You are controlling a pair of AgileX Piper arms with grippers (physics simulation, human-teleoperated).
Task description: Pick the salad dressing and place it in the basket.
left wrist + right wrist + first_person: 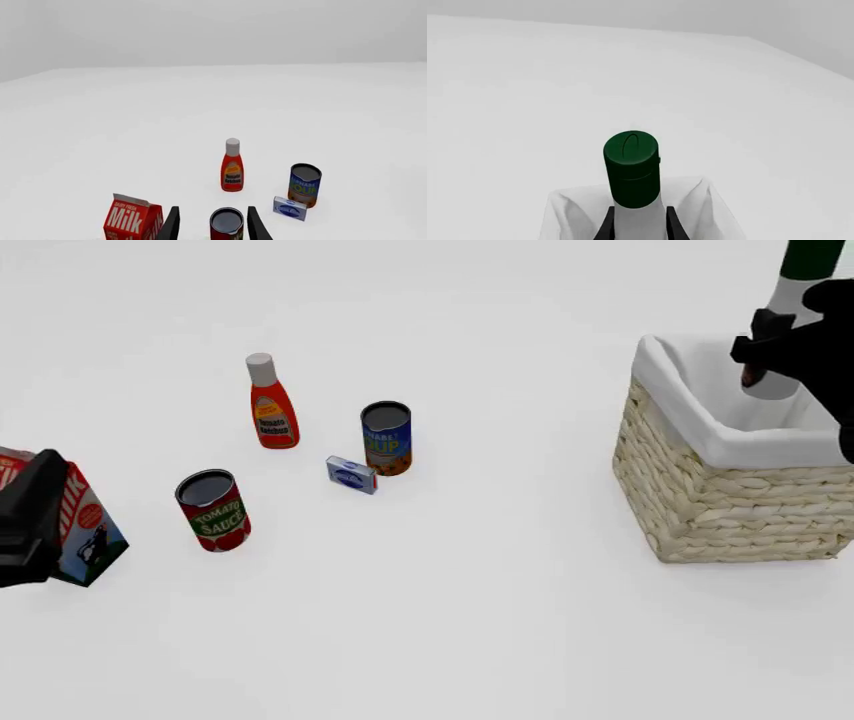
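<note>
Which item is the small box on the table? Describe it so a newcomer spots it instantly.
Start from the wicker basket at the table's right side and look across to the group of groceries on the left. Between the tomato sauce can and the soup can stands the small box, close beside the soup can. It is the only flat-sided blue-and-white pack and the shortest item there.

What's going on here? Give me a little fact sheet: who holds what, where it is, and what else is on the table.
held item: salad dressing, green cap up
holder: right gripper, shut on the bottle's white body
position: over the basket, lower end past the cloth rim in the front view
released: not yet
left gripper: open, holding nothing, tomato sauce can in line between its fingers
other items: ketchup, soup can, small blue box, milk carton
</note>
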